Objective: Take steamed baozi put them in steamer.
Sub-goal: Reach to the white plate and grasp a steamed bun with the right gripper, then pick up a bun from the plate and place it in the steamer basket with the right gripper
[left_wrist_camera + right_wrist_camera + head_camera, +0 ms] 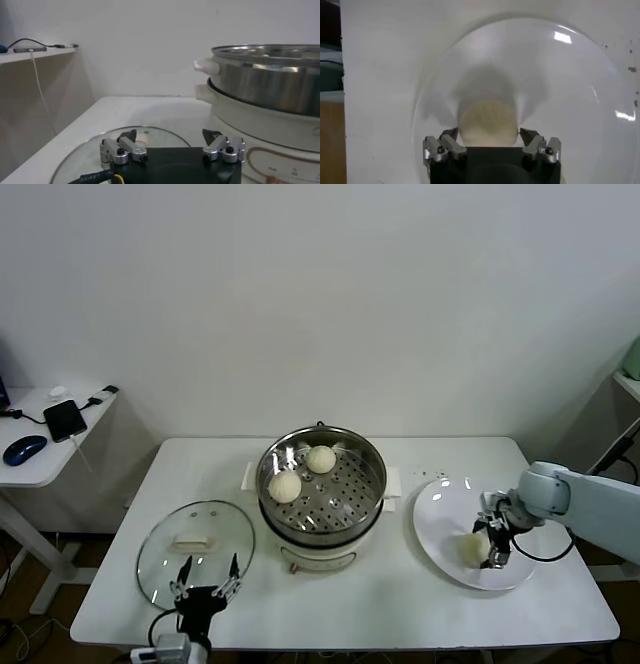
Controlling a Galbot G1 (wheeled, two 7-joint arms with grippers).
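Note:
The steamer (322, 525) stands mid-table, and two cream-white baozi (285, 486) (321, 459) lie on its perforated tray. Two more baozi (470, 548) lie on the white plate (440, 509) at the right. My right gripper (493, 546) is low over the plate, open, with its fingers on either side of one baozi. In the right wrist view the baozi (487, 117) sits between the fingertips of the right gripper (489, 134) on the plate (545, 75). My left gripper (208, 574) is parked open at the table's front left.
The round glass lid (160, 549) lies flat left of the steamer, under my left gripper (170, 135); the lid (75, 160) and steamer wall (270, 85) also show in the left wrist view. A side table (40, 469) with a phone and a mouse stands far left.

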